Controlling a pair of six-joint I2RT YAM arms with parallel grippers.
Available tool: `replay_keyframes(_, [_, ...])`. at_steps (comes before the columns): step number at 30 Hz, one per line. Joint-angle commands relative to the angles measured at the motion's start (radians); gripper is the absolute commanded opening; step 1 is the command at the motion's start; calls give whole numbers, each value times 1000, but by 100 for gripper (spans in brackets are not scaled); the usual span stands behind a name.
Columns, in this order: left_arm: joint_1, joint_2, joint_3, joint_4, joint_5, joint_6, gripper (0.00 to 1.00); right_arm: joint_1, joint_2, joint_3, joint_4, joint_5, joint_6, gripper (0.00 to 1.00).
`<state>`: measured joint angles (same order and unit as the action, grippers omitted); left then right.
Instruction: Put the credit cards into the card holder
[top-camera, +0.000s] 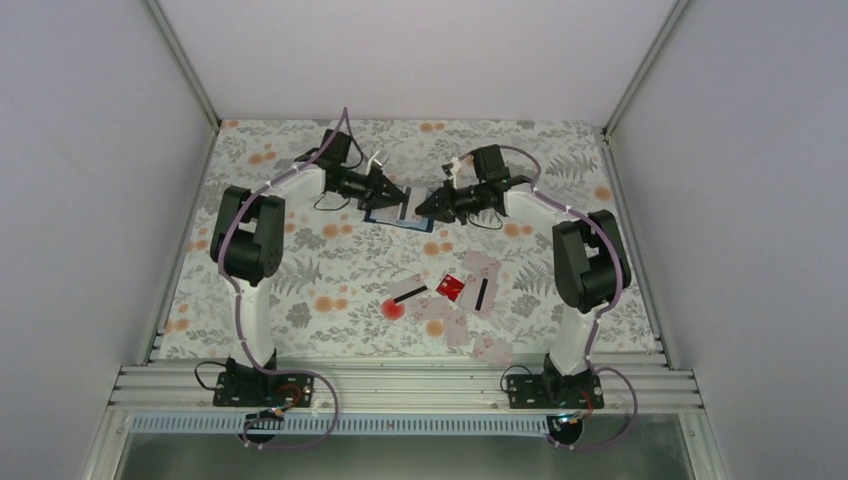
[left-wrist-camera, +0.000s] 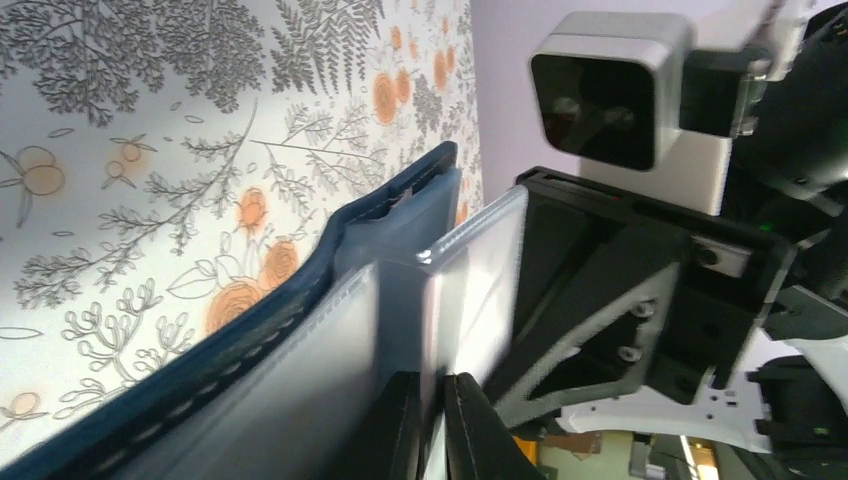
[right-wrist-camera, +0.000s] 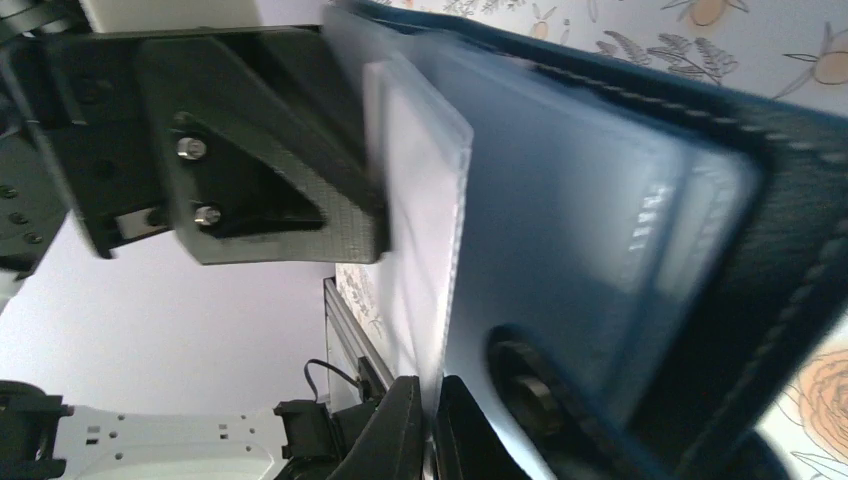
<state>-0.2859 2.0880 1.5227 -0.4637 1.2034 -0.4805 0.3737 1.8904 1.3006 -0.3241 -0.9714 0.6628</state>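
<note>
The navy card holder (top-camera: 388, 213) is held up open above the far middle, clear pockets showing, with a white card (right-wrist-camera: 415, 200) edge-on against them. Nearer, a red card (top-camera: 452, 286) and pale, black-striped cards (top-camera: 408, 294) lie scattered flat.

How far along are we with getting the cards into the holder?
Done: nothing certain; no card visibly sits in the card holder. In hand: left gripper and right gripper both pinch its pale inner pockets. Left: the red card and black-striped cards lie loose on the table.
</note>
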Motion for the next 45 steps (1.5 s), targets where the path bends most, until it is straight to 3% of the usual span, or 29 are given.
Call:
replay_keyframes(1, [-27,-23,-30,-10,21,9,13,12,-24,3,91,-30,3,4])
replay_keyframes(6, [-27,-19,-48,-7,5,18,27,11,-23,-19,83,-22,-4,4])
replay_keyframes(18, [-27,1,-81,-88,-126,98,47,13,84,18,-65,62,-77,4])
replay_keyframes(29, [-25,-8,-67,-183,-305,153,50,23,157,112,-222,164,-141,4])
replay_keyframes(36, [-22,-86,-50,-253,-579,194,50,48,203,216,-373,288,-174,4])
replay_keyframes(41, [-17,-143,-113,-243,-714,214,50,81,237,282,-464,395,-177,4])
replay_keyframes(45, [-17,-156,-170,-221,-739,227,50,116,256,324,-520,464,-173,4])
